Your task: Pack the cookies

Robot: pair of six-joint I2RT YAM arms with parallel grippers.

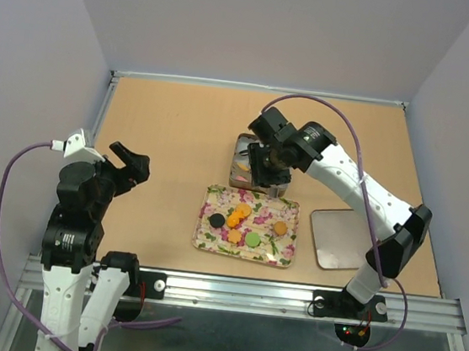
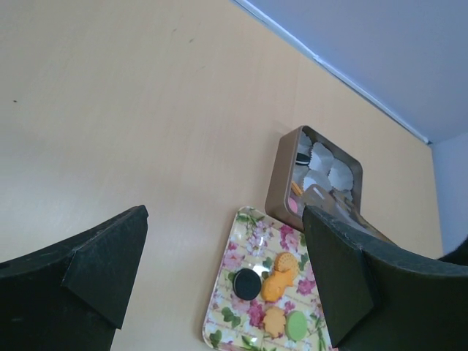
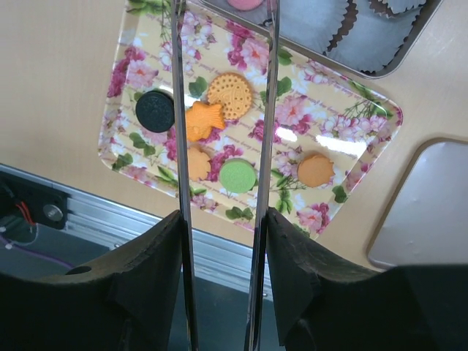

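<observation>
L hand (image 1: 131, 164): by the left edge, about midway front to back, raised off the desk, fingers wide apart, empty. Parked clear of the work, I reckon.
Tray (image 1: 198, 237): floral, mid near edge; serves as the pick-up spot.
Cookies (image 1: 238, 217): six on the tray (1 black, 4 orange, 1 green). Three orange ones bunch together, the rest lie singly.
Lid (image 1: 342, 239): flat toward the near-right corner, so the tin stays open.
R hand (image 1: 269, 184): over the tray's far edge. Long thin blades point down w/ a gap between, and nothing's pinched.
Tin (image 2: 281, 175): just beyond the tray toward desk centre. Paper cups (image 2: 333, 172) inside, pink + orange bits at its near end, prob. packed cookies.
Progress: most still to move, I'd judge.
</observation>
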